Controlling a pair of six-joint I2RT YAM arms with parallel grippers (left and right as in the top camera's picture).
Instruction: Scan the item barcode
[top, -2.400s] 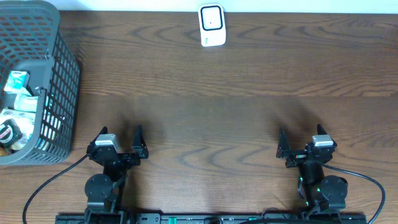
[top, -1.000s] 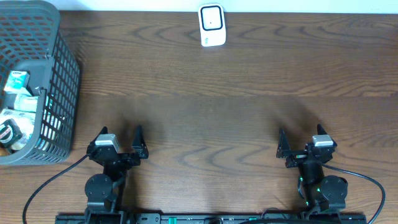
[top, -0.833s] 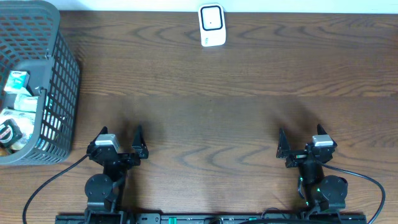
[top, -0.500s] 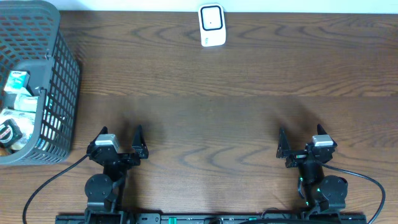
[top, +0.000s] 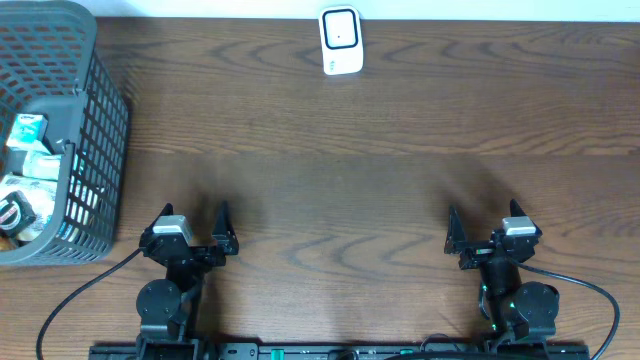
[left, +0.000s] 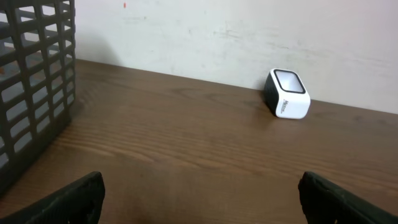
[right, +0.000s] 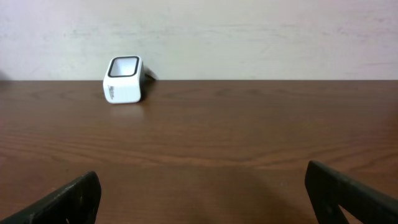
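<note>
Black fingers nearest: left gripper (top: 195, 212) and right gripper (top: 483, 212) both sit at the near edge of the wood table (top: 380, 170), jaws spread wide with nothing between them, pointing at the far wall. My read is step zero, pick not yet begun. The items (top: 30, 165) lie in the grey mesh basket (top: 95, 120) on the left side, ahead and left of the left gripper and well apart from it. It's a jumble of small packs, with a teal-and-white pack (top: 27, 130) toward the far end. The basket wall hides much of them, so I can't tell any item's long axis or which way a barcode faces. The white scanner (top: 340, 40) sits at the far edge, centre, just by the wall. Its long axis runs near-to-far and its dark window faces mostly up. Next move probably falls to the left arm: go over the basket rim, come down from above, close on one pack, then find the barcode side and turn it down toward the window.
</note>
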